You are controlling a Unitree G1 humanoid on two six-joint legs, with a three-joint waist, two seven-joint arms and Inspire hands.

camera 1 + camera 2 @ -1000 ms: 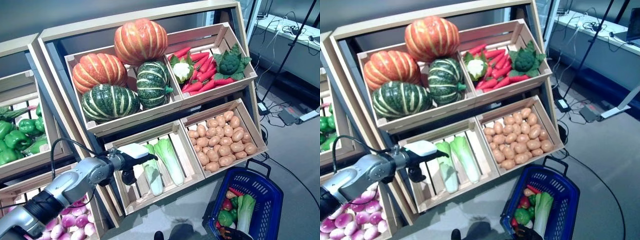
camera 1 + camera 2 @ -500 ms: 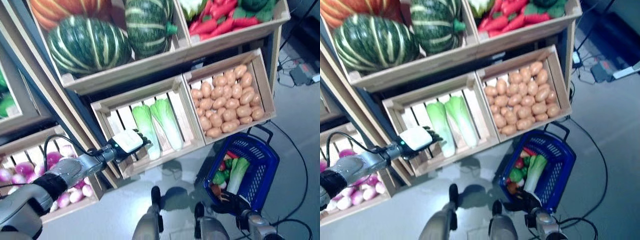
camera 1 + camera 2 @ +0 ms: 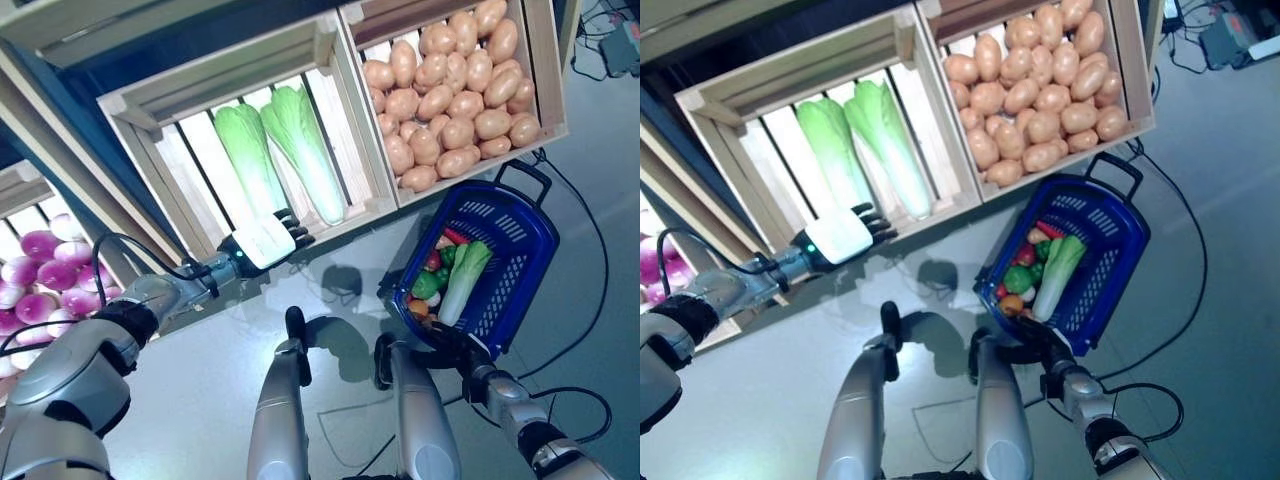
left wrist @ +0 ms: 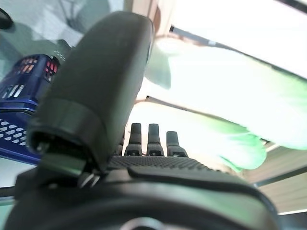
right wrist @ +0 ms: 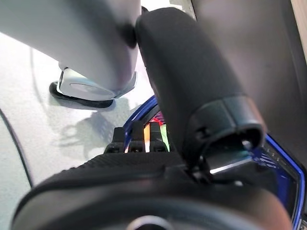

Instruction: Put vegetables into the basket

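The left hand is reaching out to the front edge of a wooden crate. Its fingers look straight and spread a little, and they hold nothing. They are at the near end of a green and white cabbage. I cannot tell if they touch it.

A second cabbage lies just to the right of the first one, in the same crate. They lie side by side, with the green leafy ends at the far side.

To the right stands another crate, full of brown potatoes. To the left, a low crate holds purple onions.

The blue basket sits on the grey floor, near the potato crate and just in front of it. Its black handle sticks out at the far end. Inside lie a long green and white vegetable, something round and green, something red and something orange.

The right hand is at the near rim of the basket. Its fingers are straight, not curled.
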